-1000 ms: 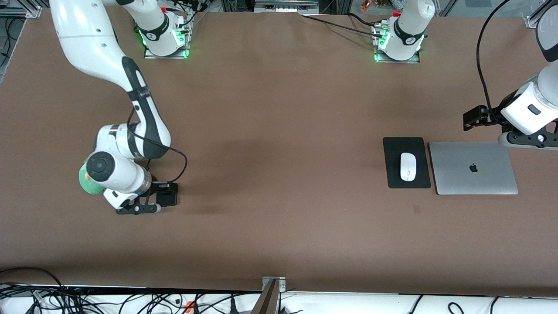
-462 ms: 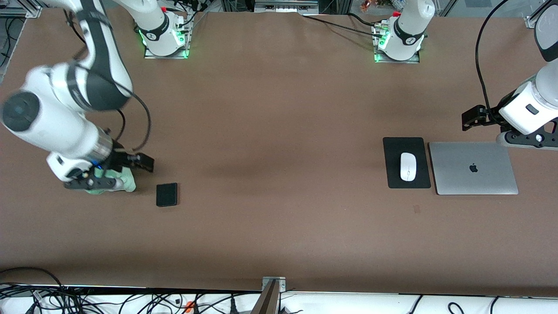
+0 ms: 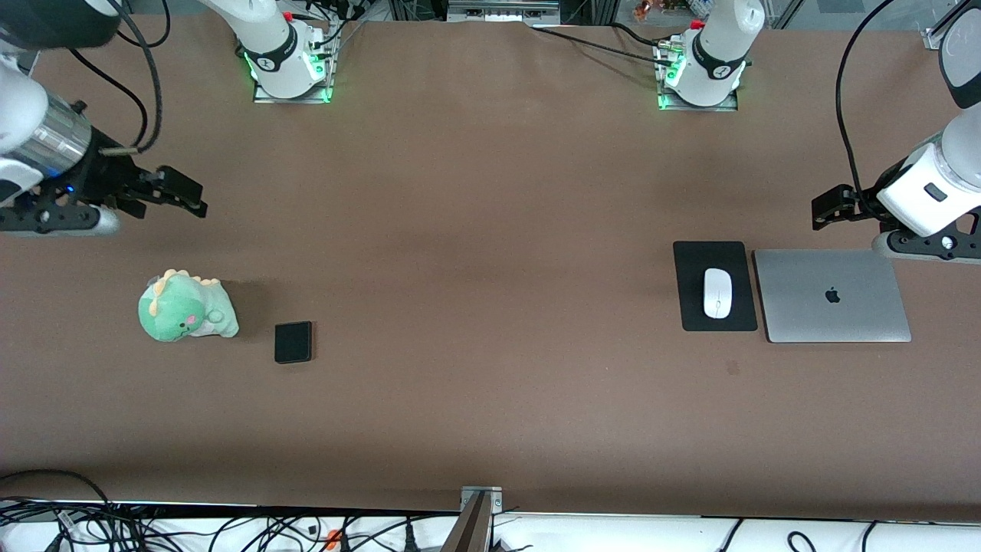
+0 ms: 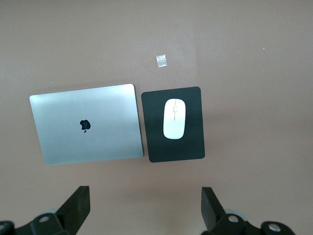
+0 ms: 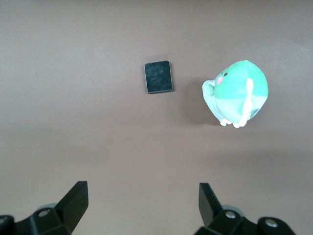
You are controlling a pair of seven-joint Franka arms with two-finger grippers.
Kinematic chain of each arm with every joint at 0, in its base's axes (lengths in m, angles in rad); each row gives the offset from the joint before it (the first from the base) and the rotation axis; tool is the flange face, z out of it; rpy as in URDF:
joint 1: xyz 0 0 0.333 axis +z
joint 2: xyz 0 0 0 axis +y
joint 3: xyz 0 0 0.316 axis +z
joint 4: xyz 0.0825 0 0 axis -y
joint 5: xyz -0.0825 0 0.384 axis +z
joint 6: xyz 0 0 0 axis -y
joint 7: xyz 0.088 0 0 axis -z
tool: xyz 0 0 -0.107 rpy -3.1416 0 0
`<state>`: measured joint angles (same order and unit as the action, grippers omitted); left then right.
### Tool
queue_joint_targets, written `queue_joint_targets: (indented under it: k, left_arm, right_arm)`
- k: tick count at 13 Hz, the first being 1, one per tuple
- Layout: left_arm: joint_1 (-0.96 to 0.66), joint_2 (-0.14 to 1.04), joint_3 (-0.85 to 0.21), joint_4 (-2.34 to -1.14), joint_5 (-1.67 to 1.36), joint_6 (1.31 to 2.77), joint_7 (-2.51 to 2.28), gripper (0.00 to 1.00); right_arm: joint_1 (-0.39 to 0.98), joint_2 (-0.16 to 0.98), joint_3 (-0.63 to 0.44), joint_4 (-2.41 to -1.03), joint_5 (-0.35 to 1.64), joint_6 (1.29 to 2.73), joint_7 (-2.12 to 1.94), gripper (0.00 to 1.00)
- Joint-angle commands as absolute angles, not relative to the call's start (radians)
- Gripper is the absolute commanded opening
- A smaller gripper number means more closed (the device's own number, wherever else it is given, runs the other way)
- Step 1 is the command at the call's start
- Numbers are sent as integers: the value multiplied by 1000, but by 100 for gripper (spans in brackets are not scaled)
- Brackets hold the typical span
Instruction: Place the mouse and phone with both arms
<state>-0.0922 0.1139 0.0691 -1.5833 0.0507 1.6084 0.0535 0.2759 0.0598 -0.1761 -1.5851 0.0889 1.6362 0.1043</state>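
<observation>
- I had the right gripper (image 3: 165, 192) wide open, empty, over bare table; phone (image 3: 293, 342) lay flat nearer the camera.
- Left gripper (image 3: 831, 208), also open and empty, waited near the mouse (image 3: 717, 293).

Apple logo on the closed silver laptop (image 3: 832, 296) lid, no other readable text or numbers

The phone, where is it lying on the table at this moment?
The phone lies flat on the table toward the right arm's end, beside the green plush dinosaur but apart from it, with no gripper over it.
</observation>
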Motion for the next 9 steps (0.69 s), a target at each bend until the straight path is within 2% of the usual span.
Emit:
queue_joint_targets:
  k: [1, 4, 6, 7, 9]
  left_arm:
    - [-94, 112, 69, -1566, 34, 1589, 58, 100]
    - [-95, 98, 66, -1578, 34, 1598, 55, 100]
    - [-91, 39, 54, -1659, 34, 1679, 54, 100]
    - [-92, -15, 48, -1748, 38, 1756, 54, 100]
    - [-81, -28, 41, -1775, 38, 1784, 61, 100]
  right_arm:
    - [270, 48, -170, -1609, 58, 1629, 84, 100]
    - [270, 48, -167, -1608, 40, 1626, 45, 100]
    - [270, 63, -169, -1570, 38, 1586, 51, 100]
    - [270, 67, -169, -1560, 38, 1580, 51, 100]
    - [270, 67, -169, -1557, 38, 1580, 51, 100]
